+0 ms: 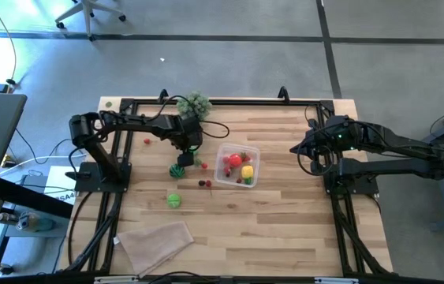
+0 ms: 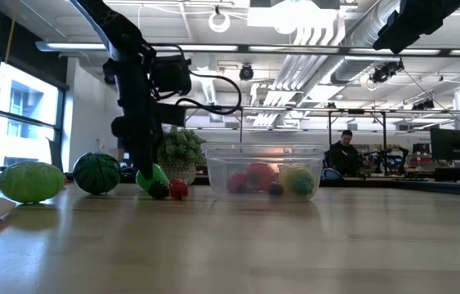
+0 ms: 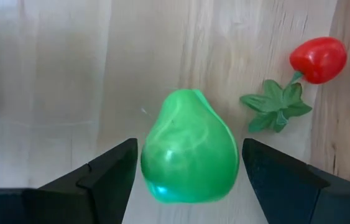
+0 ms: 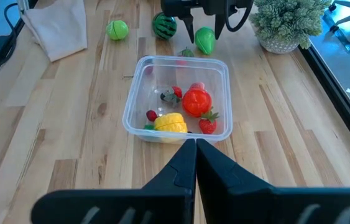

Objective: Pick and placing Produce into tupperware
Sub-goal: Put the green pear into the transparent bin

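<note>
You are looking at a wooden bench (image 1: 285, 229) with a clear plastic tupperware (image 1: 223, 175) near its middle. Inside the tupperware you find a red tomato-like piece (image 4: 196, 101), a yellow piece (image 4: 170, 123), a strawberry (image 4: 207, 126), a small red berry (image 4: 151, 115) and a small dark leafy piece (image 4: 172, 95).

Your left gripper (image 1: 189, 153) is down at the bench just beside the tupperware, on the side away from the right arm. Its fingers (image 3: 106, 174) are spread wide on either side of a green pear (image 3: 190, 146), with a gap showing on each side, so it is not clamping the pear. Close by the pear lies a red cherry tomato with a green leafy stem (image 3: 317, 59).

A dark green striped melon ball (image 1: 177, 170) sits near the pear, further from the tupperware. A light green ball (image 1: 174, 199) lies beyond that. A few small dark and red berries (image 1: 205, 183) lie on the bench next to the tupperware wall.

Your right gripper (image 4: 194, 155) hangs above the bench on the tupperware's other side, well apart from it, with its fingers pressed together and holding nothing.

A bushy grey-green plant (image 1: 195, 104) stands behind the left gripper, and a beige folded cloth (image 1: 156, 241) lies well away from the tupperware.
</note>
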You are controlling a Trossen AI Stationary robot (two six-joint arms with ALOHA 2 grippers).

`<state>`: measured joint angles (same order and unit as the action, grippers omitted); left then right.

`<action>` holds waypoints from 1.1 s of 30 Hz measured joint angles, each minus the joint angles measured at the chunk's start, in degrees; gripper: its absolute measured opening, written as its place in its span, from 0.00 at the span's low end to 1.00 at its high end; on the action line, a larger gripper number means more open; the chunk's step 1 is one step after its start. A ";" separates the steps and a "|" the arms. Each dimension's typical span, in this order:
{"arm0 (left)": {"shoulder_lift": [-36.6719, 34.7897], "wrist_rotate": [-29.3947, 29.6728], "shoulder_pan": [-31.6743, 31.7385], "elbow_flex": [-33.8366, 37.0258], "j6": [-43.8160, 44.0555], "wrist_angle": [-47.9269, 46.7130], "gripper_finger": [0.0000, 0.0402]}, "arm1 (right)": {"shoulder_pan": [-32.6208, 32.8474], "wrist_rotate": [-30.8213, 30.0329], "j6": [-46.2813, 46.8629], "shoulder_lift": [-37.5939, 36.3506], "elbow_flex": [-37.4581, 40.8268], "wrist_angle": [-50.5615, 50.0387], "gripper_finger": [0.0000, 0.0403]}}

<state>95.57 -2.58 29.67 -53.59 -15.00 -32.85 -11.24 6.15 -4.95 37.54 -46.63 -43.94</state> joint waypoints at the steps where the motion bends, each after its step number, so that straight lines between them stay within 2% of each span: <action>1: 0.00 -0.16 0.00 0.23 -0.09 0.40 0.69 | 0.02 0.00 0.00 -0.02 0.00 0.00 0.00; 15: 0.00 0.03 0.00 0.55 0.26 0.90 0.69 | 0.02 0.00 0.00 -0.02 0.00 0.00 0.00; 26: -0.02 0.25 0.00 0.53 1.97 1.02 0.55 | 0.02 0.00 0.00 -0.01 0.00 0.00 0.00; 33: -0.04 0.27 0.00 0.53 2.27 1.19 0.55 | 0.00 0.02 0.00 0.00 0.00 0.02 0.00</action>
<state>95.53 -2.31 29.67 -53.06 -12.73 -31.66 -11.24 6.17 -4.95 37.54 -46.63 -43.93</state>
